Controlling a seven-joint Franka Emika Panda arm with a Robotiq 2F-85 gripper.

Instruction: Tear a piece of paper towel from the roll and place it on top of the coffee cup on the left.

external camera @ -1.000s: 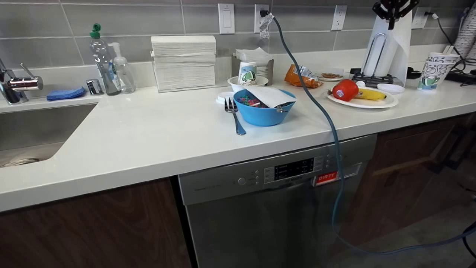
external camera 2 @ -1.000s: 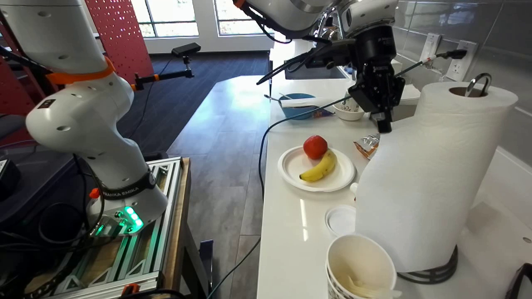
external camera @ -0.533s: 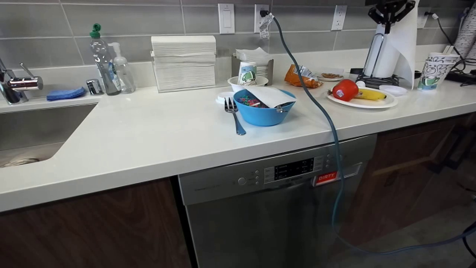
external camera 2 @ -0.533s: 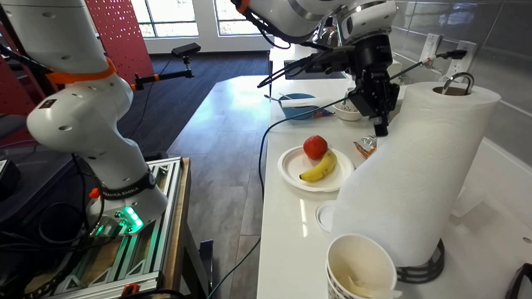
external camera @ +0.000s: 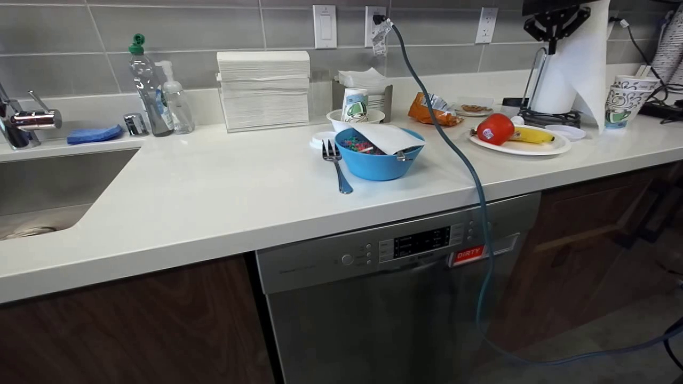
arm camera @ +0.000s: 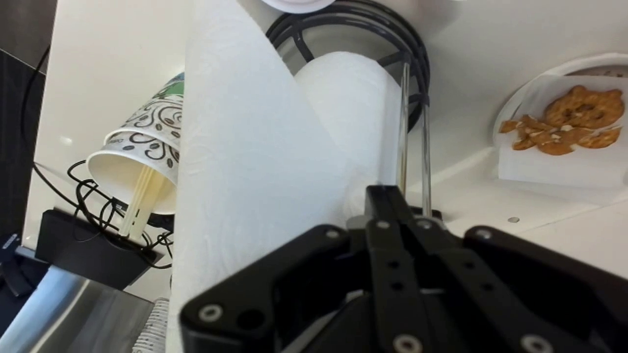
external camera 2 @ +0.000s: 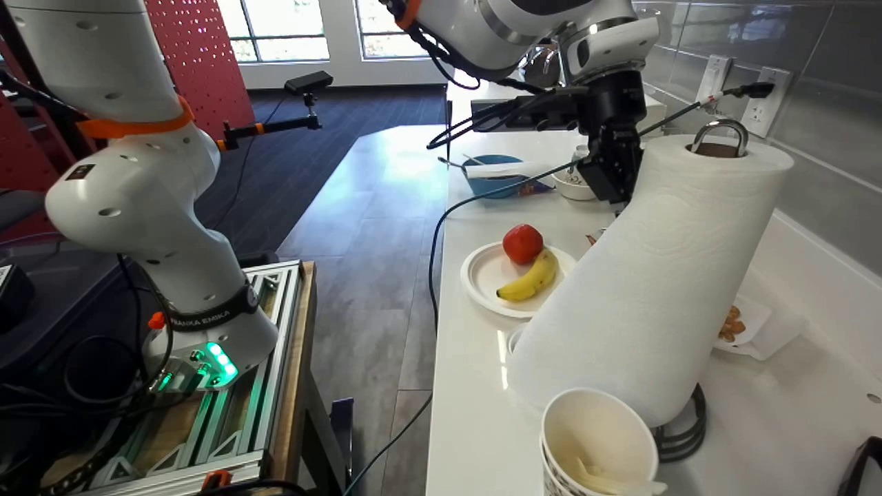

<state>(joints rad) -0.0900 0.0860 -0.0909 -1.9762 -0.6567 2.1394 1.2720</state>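
One roll (external camera 2: 696,231), one blue bowl (external camera: 378,166), one fork (external camera: 338,169), one banana (external camera 2: 529,277) and one red fruit (external camera 2: 522,244) are showing. Two bottles (external camera: 150,101) are standing. Nested cups (arm camera: 149,122) are hiding their number.

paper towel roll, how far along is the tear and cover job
Done: a sheet is partly unwound from the roll.
In hand: the shut fingers appear to pinch it, seemingly not yet torn off.
Left: tearing it, then covering the left coffee cup, which shows no sheet on top.

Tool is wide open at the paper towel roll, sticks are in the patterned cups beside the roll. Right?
Not quite: the tool is closed, not wide open, as the wrist view shows. The rest is right: it is at the paper towel roll, and sticks are in the patterned cups beside the roll.
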